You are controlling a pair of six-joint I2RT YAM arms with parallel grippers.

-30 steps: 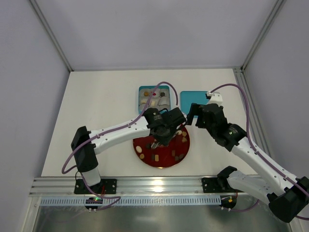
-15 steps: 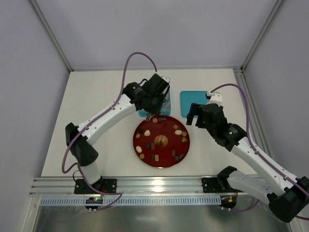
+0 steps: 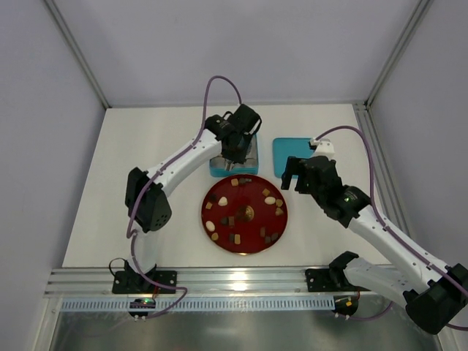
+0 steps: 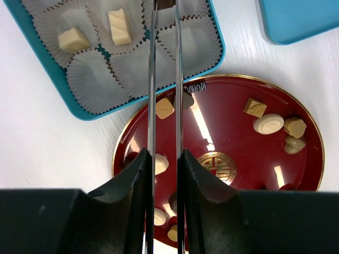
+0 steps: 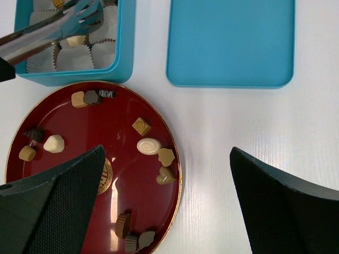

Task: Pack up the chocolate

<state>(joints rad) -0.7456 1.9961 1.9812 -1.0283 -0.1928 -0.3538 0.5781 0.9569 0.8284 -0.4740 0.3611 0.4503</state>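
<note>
Left arm has swung away from above the red plate (image 4: pixel 222 106) and now reaches over the teal box (image 5: pixel 125 42), which sits just beyond the plate's far rim; the right arm has not shifted.

The left gripper (image 4: pixel 164 180) has its fingers squeezed nearly together on a pair of long metal tongs (image 4: pixel 152 79). The tong tips hang over the box's paper cups. A dark scrap shows between the tips at the very edge of the wrist view, possibly a chocolate, but it is cut off, so I cannot tell. The right gripper (image 3: pixel 295 174) hovers off the plate's right side with its fingers spread wide and nothing in them.

Packing looks early. In the left wrist view, two cream chocolates (image 4: pixel 119 26) lie in separate cups, and at least four cups nearer the plate are empty. Well over a dozen pieces remain scattered on the plate, among them a cream oval (image 4: pixel 268 123), tan cubes and hearts, and dark ones. The box's flat teal lid (image 5: pixel 230 42) lies on the white counter (image 3: pixel 146 146) beyond the plate's right side, apart from the box, so closing is also left to do.

A round gold emblem marks the plate's centre, and a small dark chocolate with pale stripes sits by its far rim; the emblem cannot be read.
</note>
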